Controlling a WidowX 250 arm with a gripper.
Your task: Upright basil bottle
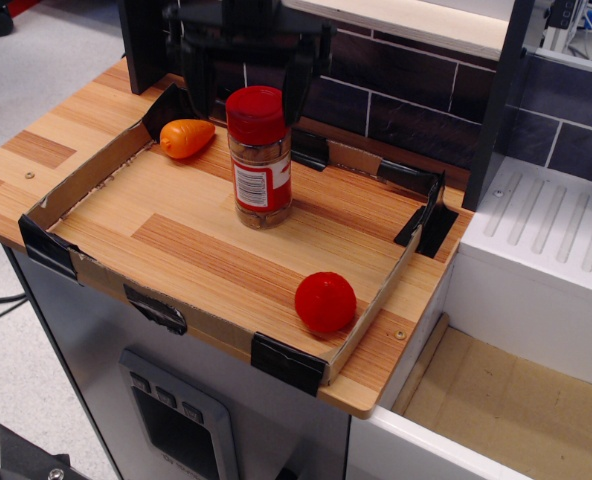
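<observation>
The basil bottle stands upright on the wooden tray floor, red cap on top, red-and-white label facing front-left. My gripper is open above it. The two black fingers hang on either side of the cap, a little higher than it and apart from it. The bottle stands free.
The shallow cardboard-walled tray holds an orange carrot-shaped toy at the back left and a red ball near the front right corner. A dark brick wall rises behind. A white unit stands to the right.
</observation>
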